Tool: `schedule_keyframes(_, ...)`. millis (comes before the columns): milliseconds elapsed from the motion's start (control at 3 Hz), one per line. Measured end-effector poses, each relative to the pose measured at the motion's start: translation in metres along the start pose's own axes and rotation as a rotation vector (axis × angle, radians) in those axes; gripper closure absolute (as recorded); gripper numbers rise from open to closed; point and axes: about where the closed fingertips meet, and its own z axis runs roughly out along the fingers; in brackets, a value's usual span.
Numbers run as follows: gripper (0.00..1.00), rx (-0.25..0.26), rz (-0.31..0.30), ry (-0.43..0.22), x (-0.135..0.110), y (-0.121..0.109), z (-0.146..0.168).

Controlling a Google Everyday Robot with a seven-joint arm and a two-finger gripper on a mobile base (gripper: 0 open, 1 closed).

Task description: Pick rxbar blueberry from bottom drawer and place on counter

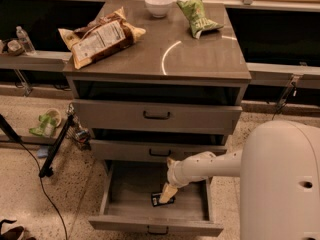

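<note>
The rxbar blueberry (159, 201) is a small dark bar lying flat on the floor of the open bottom drawer (155, 225), near its middle. My gripper (167, 192) reaches down into the drawer from the right, and its tip is at the bar's right end, partly covering it. Whether it touches the bar cannot be told. The counter (200, 54) is the grey-brown top of the cabinet, with a curved light reflection.
On the counter lie a brown-and-white chip bag (101, 36), a white bowl (159, 5) and a green snack bag (198, 16). Two partly open drawers (157, 115) sit above the bottom one. My pale arm's body (280, 184) fills the lower right. A dark stand leg (56, 148) and cable lie on the floor at the left.
</note>
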Motion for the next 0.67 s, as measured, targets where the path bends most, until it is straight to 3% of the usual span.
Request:
schedule_keyframes(333,0.00,0.000,-0.004,-0.005,-0.002,0.002,-0.003)
schedule_keyframes(667,0.00,0.020,0.061,-0.033,0.017,0.001,0.014)
